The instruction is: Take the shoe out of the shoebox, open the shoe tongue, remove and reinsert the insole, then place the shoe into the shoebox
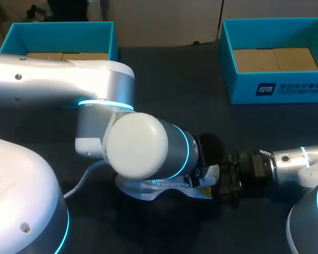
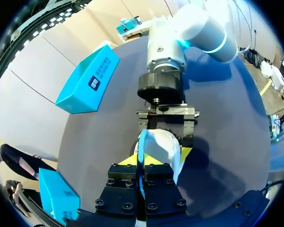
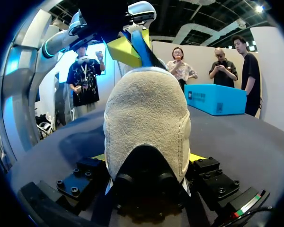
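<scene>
Right pincer clamps shoe from both sides; left pincer pinched tight on shoe's thin blue insole.

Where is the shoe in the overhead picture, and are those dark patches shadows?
Head view: the left arm's glossy white elbow covers most of the white and beige shoe. Left wrist view: the right arm throws a soft shadow on the dark table. Right wrist view: the shoe's heel blocks nearly everything ahead.
</scene>
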You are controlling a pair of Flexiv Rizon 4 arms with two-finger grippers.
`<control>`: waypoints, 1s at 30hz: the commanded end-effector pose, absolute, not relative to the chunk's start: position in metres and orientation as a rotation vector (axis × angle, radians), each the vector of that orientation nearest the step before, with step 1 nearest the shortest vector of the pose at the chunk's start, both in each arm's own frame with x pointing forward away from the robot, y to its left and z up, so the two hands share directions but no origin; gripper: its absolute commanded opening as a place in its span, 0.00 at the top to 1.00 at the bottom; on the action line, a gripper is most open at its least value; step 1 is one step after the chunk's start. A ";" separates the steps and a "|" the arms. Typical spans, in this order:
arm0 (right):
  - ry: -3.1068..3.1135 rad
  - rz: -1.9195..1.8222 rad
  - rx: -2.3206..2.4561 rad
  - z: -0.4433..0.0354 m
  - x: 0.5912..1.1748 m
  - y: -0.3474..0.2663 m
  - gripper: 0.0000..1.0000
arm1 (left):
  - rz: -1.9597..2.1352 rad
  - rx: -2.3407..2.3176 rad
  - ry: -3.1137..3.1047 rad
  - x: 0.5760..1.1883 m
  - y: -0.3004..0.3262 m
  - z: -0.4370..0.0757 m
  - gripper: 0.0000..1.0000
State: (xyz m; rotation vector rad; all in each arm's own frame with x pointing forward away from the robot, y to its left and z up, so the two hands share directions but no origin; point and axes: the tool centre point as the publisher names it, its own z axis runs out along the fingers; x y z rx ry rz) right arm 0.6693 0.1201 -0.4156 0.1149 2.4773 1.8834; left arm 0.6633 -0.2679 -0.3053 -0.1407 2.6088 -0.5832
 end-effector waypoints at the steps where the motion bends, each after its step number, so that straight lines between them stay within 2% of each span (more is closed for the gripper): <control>1: 2.480 1.878 0.115 -0.414 0.669 0.121 1.00 | -0.578 -0.163 2.597 0.661 -0.274 -0.306 1.00; 12: 2.480 1.878 0.115 -0.414 0.669 0.121 1.00 | -0.573 -0.183 2.579 0.662 -0.279 -0.308 1.00; 16: 2.480 1.878 0.115 -0.414 0.669 0.121 1.00 | -0.576 -0.158 2.584 0.660 -0.278 -0.308 0.74; 20: 2.480 1.878 0.115 -0.414 0.669 0.121 1.00 | -0.584 -0.130 2.588 0.657 -0.274 -0.307 0.69; 24: 2.480 1.878 0.115 -0.414 0.669 0.121 1.00 | -0.586 -0.119 2.591 0.655 -0.268 -0.307 0.60; 30: 2.480 1.878 0.115 -0.414 0.669 0.121 1.00 | -0.612 -0.107 2.569 0.649 -0.256 -0.308 0.60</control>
